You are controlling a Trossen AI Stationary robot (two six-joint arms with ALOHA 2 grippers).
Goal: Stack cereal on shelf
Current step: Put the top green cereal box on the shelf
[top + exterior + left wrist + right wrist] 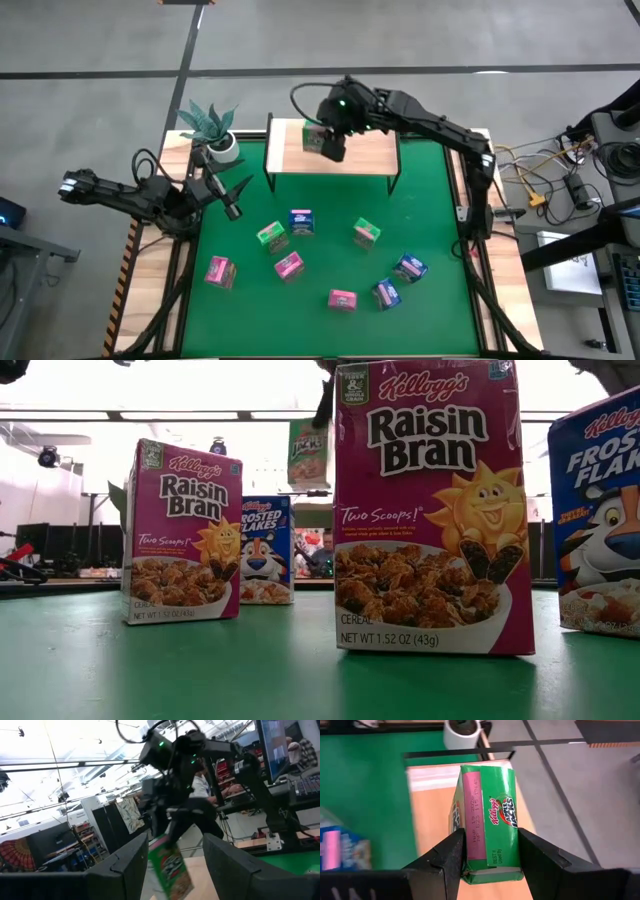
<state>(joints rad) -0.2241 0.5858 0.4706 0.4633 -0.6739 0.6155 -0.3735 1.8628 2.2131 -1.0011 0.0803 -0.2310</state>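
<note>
My right gripper point(328, 142) is shut on a green cereal box point(492, 820) above the left part of the shelf point(360, 155), a light wood plank on black legs at the table's far side. The low view shows that box point(308, 455) hanging in the air. Several other cereal boxes stand on the green table top, among them a green one point(271, 236), a blue one point(301, 221) and a pink one point(289, 265). My left gripper point(232, 200) waits open near the table's left edge, holding nothing. My right gripper pinches the green cereal box between its two fingers, on two opposite faces near one end point(470, 865). The fingers slant downward from the table's right side. The box is lifted clear, above the shelf's plank point(432, 815), its narrow printed side toward the wrist camera.
A potted plant point(212, 128) stands at the table's far left corner, beside the shelf. Three pink boxes point(430, 510) point(182, 535) and two blue ones point(266, 550) point(598, 520) stand upright near the table's front. Cables and equipment lie beyond the right edge point(560, 180).
</note>
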